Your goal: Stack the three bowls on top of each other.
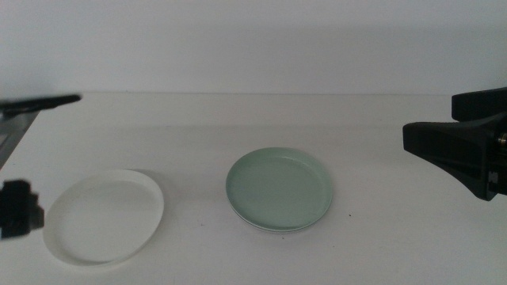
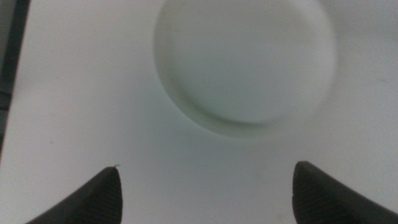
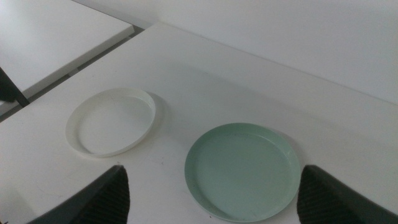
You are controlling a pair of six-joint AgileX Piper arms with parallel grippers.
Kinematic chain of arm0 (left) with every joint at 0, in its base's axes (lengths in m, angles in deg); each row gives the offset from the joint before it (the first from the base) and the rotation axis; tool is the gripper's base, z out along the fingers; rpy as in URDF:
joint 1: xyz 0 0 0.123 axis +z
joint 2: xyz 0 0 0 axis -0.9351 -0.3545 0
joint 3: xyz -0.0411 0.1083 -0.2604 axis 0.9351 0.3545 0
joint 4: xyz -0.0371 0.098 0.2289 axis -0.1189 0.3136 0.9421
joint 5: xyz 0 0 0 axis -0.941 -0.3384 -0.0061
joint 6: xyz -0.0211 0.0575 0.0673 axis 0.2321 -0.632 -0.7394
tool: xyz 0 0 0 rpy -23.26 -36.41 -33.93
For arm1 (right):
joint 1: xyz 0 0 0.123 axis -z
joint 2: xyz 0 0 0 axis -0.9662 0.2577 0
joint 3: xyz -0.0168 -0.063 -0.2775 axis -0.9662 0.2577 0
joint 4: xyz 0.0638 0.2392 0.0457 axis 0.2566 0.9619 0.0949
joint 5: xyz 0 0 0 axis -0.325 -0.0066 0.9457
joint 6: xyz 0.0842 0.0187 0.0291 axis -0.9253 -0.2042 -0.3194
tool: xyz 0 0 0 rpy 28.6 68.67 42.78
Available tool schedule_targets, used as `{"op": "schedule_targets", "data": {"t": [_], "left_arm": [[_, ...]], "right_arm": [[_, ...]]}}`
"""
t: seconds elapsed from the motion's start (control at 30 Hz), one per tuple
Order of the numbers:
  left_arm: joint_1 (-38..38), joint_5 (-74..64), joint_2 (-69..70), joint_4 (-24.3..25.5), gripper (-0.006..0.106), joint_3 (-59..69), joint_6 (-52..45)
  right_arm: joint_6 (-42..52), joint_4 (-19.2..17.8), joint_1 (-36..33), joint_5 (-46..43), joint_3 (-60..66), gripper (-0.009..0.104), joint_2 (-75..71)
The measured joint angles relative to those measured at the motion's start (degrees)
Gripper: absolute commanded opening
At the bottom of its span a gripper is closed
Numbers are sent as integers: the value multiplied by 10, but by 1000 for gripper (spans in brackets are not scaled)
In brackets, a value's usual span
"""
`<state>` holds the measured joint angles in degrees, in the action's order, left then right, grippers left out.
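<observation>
The white bowl point(image 1: 104, 215) lies alone on the table at the left. The pale green bowl point(image 1: 279, 188) lies at the middle, on top of another bowl. Only a thin pale rim point(image 1: 265, 229) of that lower bowl shows, so I take it for the light grey bowl. My left gripper point(image 1: 17, 210) is at the left edge, beside the white bowl. In the left wrist view it point(image 2: 206, 167) is open and empty, with the white bowl point(image 2: 245, 62) ahead of it. My right gripper point(image 1: 444, 144) hangs at the right, open and empty point(image 3: 212, 168), facing the green bowl point(image 3: 242, 171) and the white bowl point(image 3: 112, 121).
The white table point(image 1: 253, 119) runs back to a pale wall. A dark bar point(image 1: 40, 101) and a grey frame stand at the far left edge. A second table surface point(image 3: 50, 37) shows beyond a gap in the right wrist view.
</observation>
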<state>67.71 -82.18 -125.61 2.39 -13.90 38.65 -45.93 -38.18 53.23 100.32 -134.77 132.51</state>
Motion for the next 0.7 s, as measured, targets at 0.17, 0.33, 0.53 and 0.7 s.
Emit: {"op": "schedule_targets", "data": {"t": [0.17, 0.33, 0.53, 0.7], "left_arm": [[39, 11, -142, -10, 94, -67, -46], [101, 30, -248, -113, 94, -113, -176], [167, 53, -344, -146, 94, -120, -218], [205, 72, -414, -169, 94, -121, -233]], "right_arm": [[0, 0, 0, 0, 0, 79, 0], [0, 0, 0, 0, 0, 79, 0], [0, 0, 0, 0, 0, 79, 0], [0, 0, 0, 0, 0, 79, 0]]}}
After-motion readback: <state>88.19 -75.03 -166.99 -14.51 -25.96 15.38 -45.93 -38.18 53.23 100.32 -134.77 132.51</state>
